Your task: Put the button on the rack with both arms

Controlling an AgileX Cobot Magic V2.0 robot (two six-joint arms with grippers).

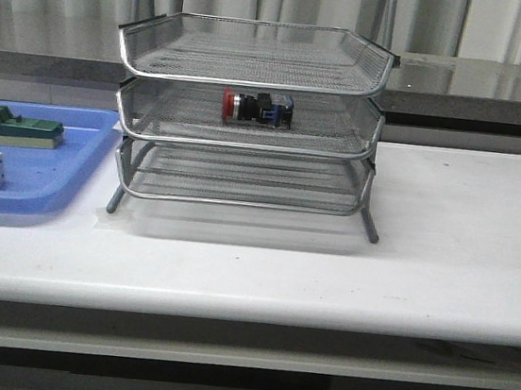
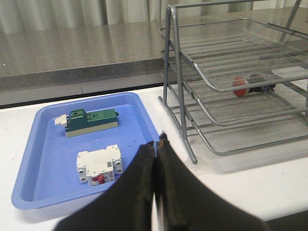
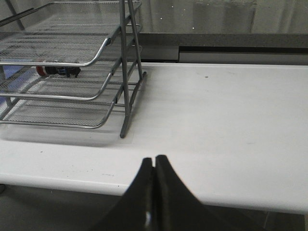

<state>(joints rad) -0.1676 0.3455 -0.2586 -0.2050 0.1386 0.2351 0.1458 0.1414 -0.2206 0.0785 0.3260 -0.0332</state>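
White tabletop [image 1: 445, 237] bore the silver three-tier wire-mesh rack [image 1: 248, 117]; its middle tray held the red-headed push-button switch [image 1: 257, 108]. Left gripper [image 2: 156, 144] and right gripper [image 3: 154, 163] were pinched closed, empty. A nudge could roll the button.

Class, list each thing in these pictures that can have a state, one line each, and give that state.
Button: lying on its side in the rack's middle tray.
Rack: upright on the table, top and bottom trays empty.
Left pincer: shut, holding nothing.
Right pincer: shut, holding nothing.
Blue tray: flat on the table, holding two parts.
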